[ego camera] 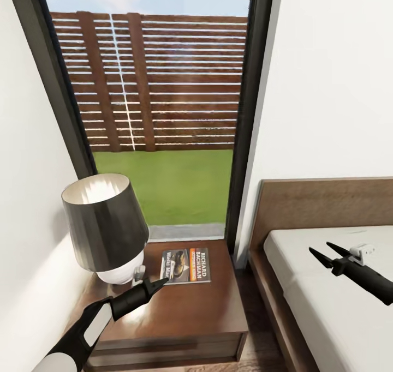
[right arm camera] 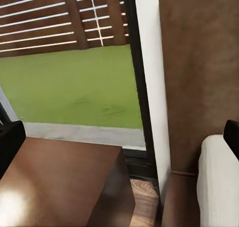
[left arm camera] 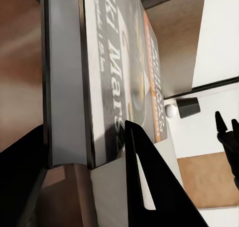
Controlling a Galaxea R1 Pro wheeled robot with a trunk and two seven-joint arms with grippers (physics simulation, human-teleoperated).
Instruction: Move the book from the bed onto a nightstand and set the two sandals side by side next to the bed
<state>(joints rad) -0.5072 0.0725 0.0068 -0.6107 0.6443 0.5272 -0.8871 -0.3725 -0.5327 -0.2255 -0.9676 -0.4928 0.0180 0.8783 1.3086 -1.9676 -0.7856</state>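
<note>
The book (ego camera: 186, 265) is held in the air above the nightstand (ego camera: 180, 312), beside the lamp. Its dark cover with the orange band is close up in the left wrist view (left arm camera: 124, 62). My left gripper (ego camera: 162, 281) holds the book by its near left corner, with the book's edge showing between its fingers (left arm camera: 144, 182). My right gripper (ego camera: 320, 247) hangs open and empty above the bed's white mattress (ego camera: 327, 312), near the dark wood headboard (ego camera: 327, 203). The two sandals are out of view.
A lamp (ego camera: 106, 230) with a dark shade and white base stands on the nightstand's left side, close to my left arm. A tall dark-framed window (ego camera: 164, 115) behind shows grass and a slatted fence. A narrow strip of wood floor (ego camera: 256, 306) separates nightstand and bed.
</note>
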